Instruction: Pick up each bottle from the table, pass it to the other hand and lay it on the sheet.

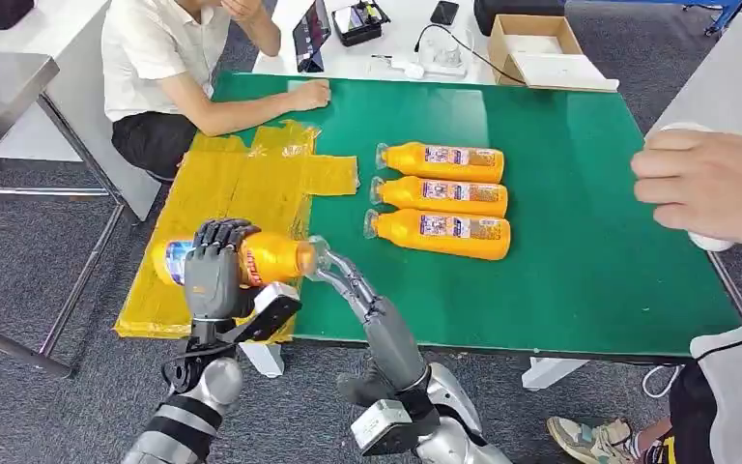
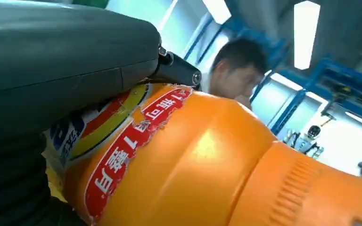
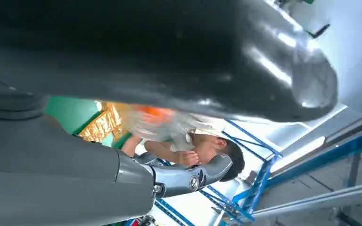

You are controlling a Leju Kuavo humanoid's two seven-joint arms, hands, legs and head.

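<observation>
My left hand (image 1: 214,275) grips an orange bottle (image 1: 275,257) around its labelled body and holds it on its side above the near edge of the yellow sheet (image 1: 242,188). The left wrist view has the same bottle (image 2: 207,160) close up under my left hand (image 2: 52,70). My right hand (image 1: 348,280) reaches in from the right, its fingers stretched out at the bottle's clear cap end. In the right wrist view the blurred cap (image 3: 162,120) sits between the spread thumb and fingers of my right hand (image 3: 122,56). Three more orange bottles (image 1: 442,198) lie side by side on the green table (image 1: 580,251).
A person sits at the table's far left with a hand (image 1: 309,95) resting on the green top by the sheet. Another person's hand (image 1: 710,184) holds something white at the right edge. A cardboard box (image 1: 531,43) and small devices lie beyond the far edge.
</observation>
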